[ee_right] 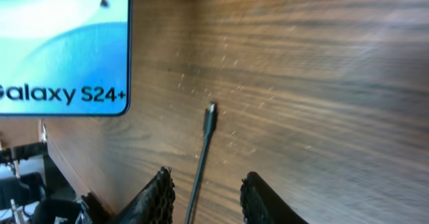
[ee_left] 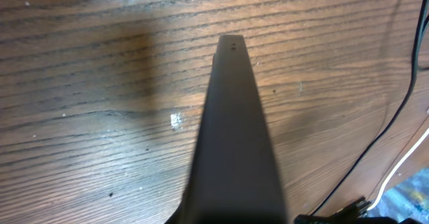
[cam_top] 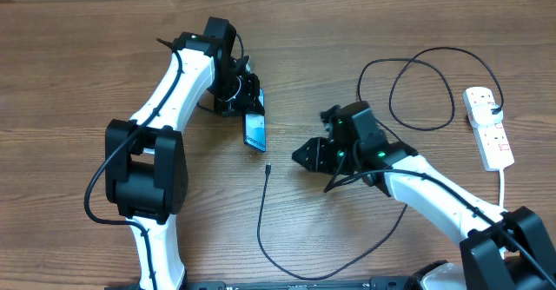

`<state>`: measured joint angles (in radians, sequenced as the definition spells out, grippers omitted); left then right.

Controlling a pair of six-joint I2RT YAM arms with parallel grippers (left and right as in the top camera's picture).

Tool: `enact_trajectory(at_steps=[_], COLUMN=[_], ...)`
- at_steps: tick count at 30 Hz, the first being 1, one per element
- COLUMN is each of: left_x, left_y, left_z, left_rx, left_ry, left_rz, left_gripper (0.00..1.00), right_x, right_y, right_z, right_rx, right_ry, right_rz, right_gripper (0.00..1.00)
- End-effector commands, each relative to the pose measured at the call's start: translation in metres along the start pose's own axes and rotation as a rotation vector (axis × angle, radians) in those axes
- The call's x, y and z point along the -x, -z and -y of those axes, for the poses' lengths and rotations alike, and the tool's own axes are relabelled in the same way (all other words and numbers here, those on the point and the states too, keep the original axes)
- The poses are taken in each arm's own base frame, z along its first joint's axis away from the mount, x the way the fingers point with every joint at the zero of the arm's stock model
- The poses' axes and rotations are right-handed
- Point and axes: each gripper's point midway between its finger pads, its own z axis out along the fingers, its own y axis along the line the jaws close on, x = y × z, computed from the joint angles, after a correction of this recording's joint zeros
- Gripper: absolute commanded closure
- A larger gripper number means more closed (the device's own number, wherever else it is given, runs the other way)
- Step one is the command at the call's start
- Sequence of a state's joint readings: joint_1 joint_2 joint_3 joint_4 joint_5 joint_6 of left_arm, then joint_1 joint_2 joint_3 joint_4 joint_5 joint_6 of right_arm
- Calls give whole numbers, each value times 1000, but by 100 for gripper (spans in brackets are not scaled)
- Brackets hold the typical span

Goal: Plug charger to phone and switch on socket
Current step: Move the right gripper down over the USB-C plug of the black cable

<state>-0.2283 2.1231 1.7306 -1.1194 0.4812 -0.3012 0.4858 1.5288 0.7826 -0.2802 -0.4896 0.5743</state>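
My left gripper (cam_top: pixel 244 97) is shut on the upper end of the phone (cam_top: pixel 254 132) and holds it tilted, its lower end near the table. From the left wrist the phone (ee_left: pixel 231 137) shows only as a dark slab reaching away. In the right wrist view its blue screen (ee_right: pixel 64 46) reads "Galaxy S24+". The charger's black cable lies on the wood with its connector tip (cam_top: pixel 268 168) just below the phone. My right gripper (cam_top: pixel 306 155) hovers right of that tip, jaws apart. The cable (ee_right: pixel 204 150) shows in the gap between the fingers (ee_right: pixel 159 197), touching neither. The socket (cam_top: pixel 488 127) lies far right.
The charger cable (cam_top: pixel 421 82) loops wide at the upper right and joins a plug on the socket. Another stretch of the cable (cam_top: pixel 300 275) sweeps along the table's front edge. The socket's white cord (cam_top: pixel 502 186) runs down towards my right arm.
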Motion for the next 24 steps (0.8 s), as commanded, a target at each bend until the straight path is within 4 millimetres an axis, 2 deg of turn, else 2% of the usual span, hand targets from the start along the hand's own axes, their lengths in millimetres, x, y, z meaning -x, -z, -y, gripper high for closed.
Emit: enact_trajectory(at_steps=[1, 4, 7, 15, 22, 24], left_x=[2, 2, 5, 7, 7, 7], left_y=[11, 11, 11, 8, 2, 1], left_z=[6, 6, 7, 5, 1, 1], left_rx=[-22, -22, -22, -19, -16, -17], left_ry=[-90, -125, -151, -292, -342, -340], left_rz=[20, 23, 34, 44, 47, 45], left_gripper=[96, 96, 96, 96, 96, 96], right_x=[-4, -7, -7, -7, 0, 1], right_y=[-2, -7, -11, -15, -12, -14], right_z=[-10, -9, -5, 2, 9, 10], right_rx=[1, -48, -112, -237, -291, -293], right_ry=[33, 27, -1, 0, -66, -85], right_rz=[4, 24, 61, 154, 224, 231], right_gripper=[72, 84, 85, 67, 67, 63])
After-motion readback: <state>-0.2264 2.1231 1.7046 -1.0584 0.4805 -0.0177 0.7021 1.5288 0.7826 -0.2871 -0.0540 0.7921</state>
